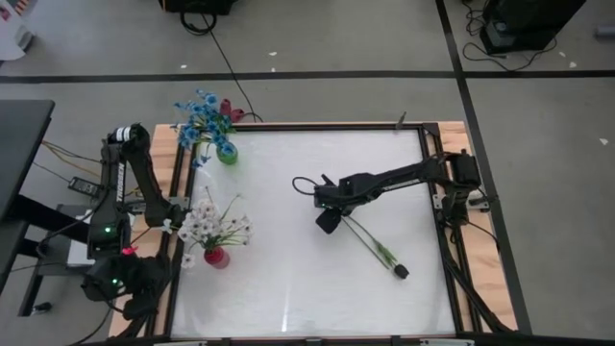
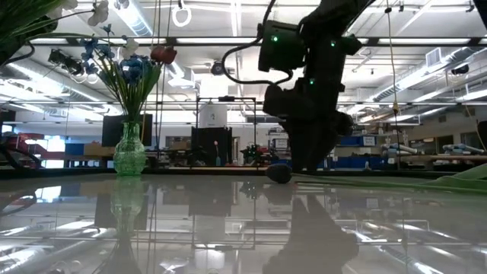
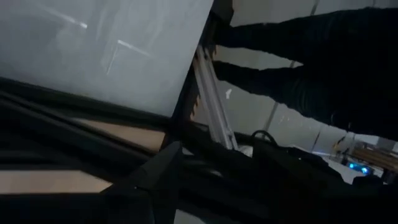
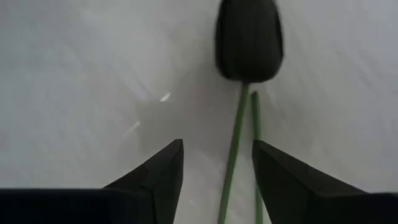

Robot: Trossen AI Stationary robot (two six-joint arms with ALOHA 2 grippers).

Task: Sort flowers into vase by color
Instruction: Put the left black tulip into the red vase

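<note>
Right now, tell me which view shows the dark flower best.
The right wrist view: the dark flower lies on the table with its stem running between the open right gripper. The high view shows one dark flower near the gripper, but small. The low view barely shows it; the left wrist view misses it.

Two vases stand on the counter (image 1: 317, 288): a green vase (image 1: 227, 154) holding a bunch of blue flowers (image 1: 200, 115), and a red vase (image 1: 216, 257) holding a bunch of white flowers (image 1: 204, 227). Right of the red vase lies one dark-headed flower (image 1: 370, 245).
</note>
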